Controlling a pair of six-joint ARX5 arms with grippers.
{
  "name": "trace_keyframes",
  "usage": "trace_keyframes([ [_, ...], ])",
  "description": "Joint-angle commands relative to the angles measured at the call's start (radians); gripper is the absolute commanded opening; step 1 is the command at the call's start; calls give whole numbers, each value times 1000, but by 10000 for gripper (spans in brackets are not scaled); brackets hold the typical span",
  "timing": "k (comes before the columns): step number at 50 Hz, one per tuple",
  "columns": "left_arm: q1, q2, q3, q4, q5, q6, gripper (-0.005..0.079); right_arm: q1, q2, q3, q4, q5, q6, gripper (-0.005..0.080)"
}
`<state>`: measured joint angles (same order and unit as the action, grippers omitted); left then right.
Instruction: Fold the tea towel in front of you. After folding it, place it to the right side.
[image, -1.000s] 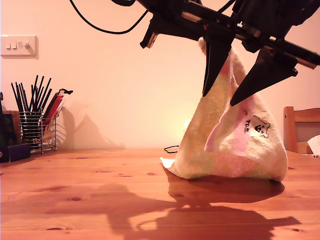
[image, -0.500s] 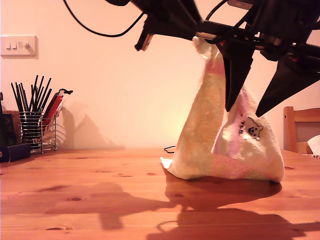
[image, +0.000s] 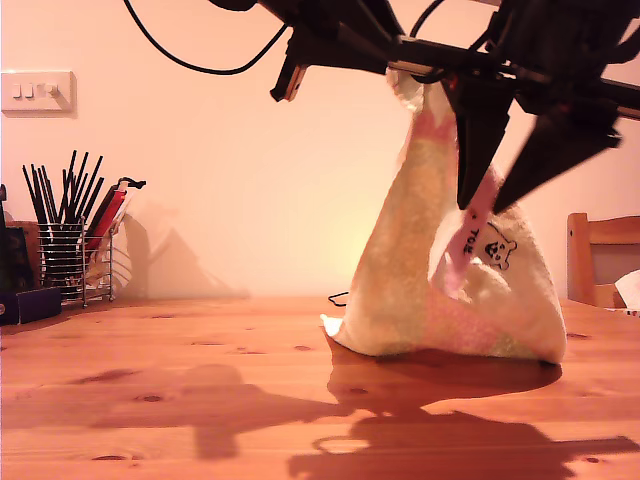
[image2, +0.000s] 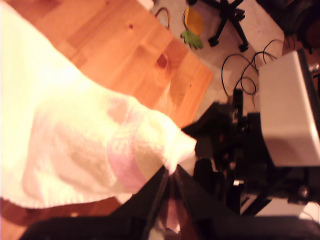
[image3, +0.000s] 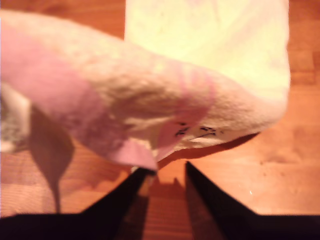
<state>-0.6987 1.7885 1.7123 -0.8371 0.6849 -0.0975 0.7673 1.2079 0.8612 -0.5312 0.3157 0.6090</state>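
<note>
While the tea towel hangs like a tent over the wooden worktop, its top corner is pinched high near the top of the exterior view and its lower edge rests on the wood toward the exterior view's right. My first gripper has its jaws clamped together on a bunched corner of the cloth, a pink stripe showing just at the pinch. My second gripper shows its jaws parted with bare wood between them, and a draped pink-edged fold with the small dark-printed label hanging just in front, not caught, as far as I can tell. This is soft, light terry: it sags, creases wherever it is let go, and offers no stiffness at all, though the nap should give good friction in the jaws. I judge the best hold to be a second corner or hem on the same edge, so the cloth hangs flat between two pinches instead of twisting. A wire holder of pens stands well clear at the exterior view's left.
</note>
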Motion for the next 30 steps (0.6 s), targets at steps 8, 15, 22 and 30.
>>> trace_keyframes([
  [8, 27, 5, -5, 22, 32, 0, -20, 5, -9, -1, 2, 18, -51, -12],
  [15, 53, 5, -5, -1, 30, 22, -20, 5, -9, -1, -66, 18, -89, -12],
  [22, 79, 5, -5, -63, 8, 58, -20, 5, -9, -1, -129, 24, -130, -12],
  [30, 84, 5, -5, -168, -26, 131, -20, 5, -11, 2, -171, 5, -204, -12],
])
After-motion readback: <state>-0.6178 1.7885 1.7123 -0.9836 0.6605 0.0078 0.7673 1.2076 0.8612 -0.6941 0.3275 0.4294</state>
